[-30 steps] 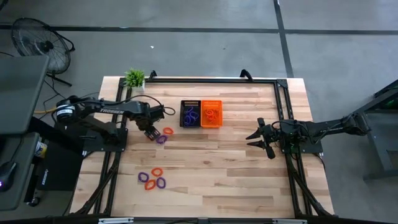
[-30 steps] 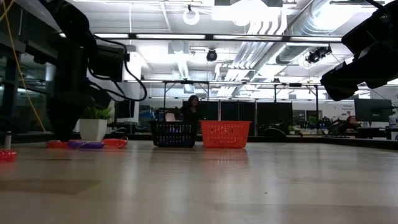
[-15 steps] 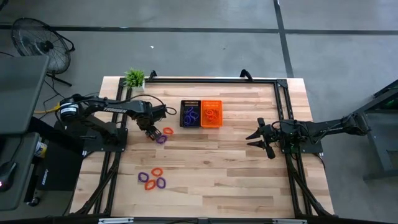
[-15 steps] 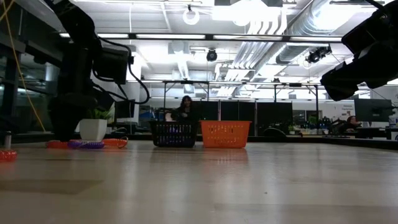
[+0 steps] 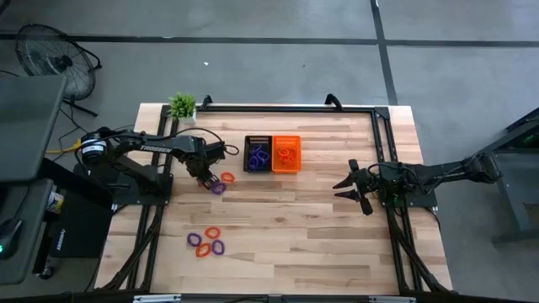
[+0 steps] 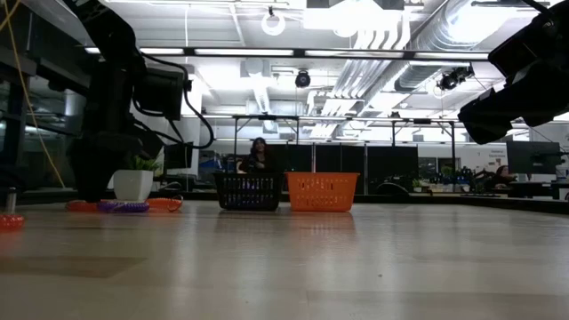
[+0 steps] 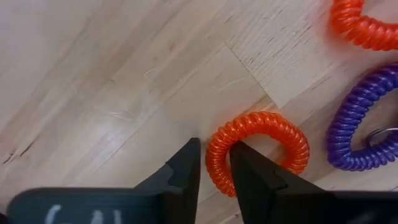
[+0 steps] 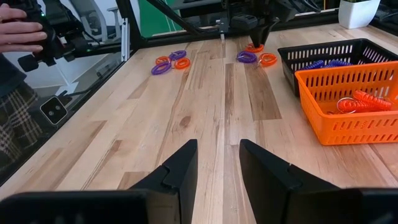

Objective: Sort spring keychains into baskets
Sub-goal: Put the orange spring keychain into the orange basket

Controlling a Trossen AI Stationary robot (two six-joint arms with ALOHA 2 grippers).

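Note:
My left gripper (image 5: 203, 179) is down at the table, left of the baskets, closing on an orange-red spring keychain (image 7: 258, 152). A purple keychain (image 5: 218, 189) and another orange-red one (image 5: 227, 177) lie flat beside it. Several more keychains (image 5: 206, 241) lie flat nearer the front edge. The black basket (image 5: 257, 154) holds purple keychains and the orange basket (image 5: 286, 154) holds orange-red ones. My right gripper (image 5: 349, 189) waits open and empty at the right. My left gripper straddles the coiled band of the orange-red keychain on one side of the ring (image 7: 214, 163). One finger (image 7: 242, 163) stands inside the ring and the other (image 7: 186, 167) outside it. The fingers come from above, pointing down. The keychain lies flat on the table.
A small potted plant (image 5: 183, 105) stands at the far left corner. A black frame (image 5: 379, 126) runs around the work area. A person's hand (image 8: 18, 28) shows beyond the table's edge in the right wrist view. Bare wood lies between the two arms.
My left arm has shifted only slightly and stays down over the orange-red keychain. The keychains and baskets have kept their places.

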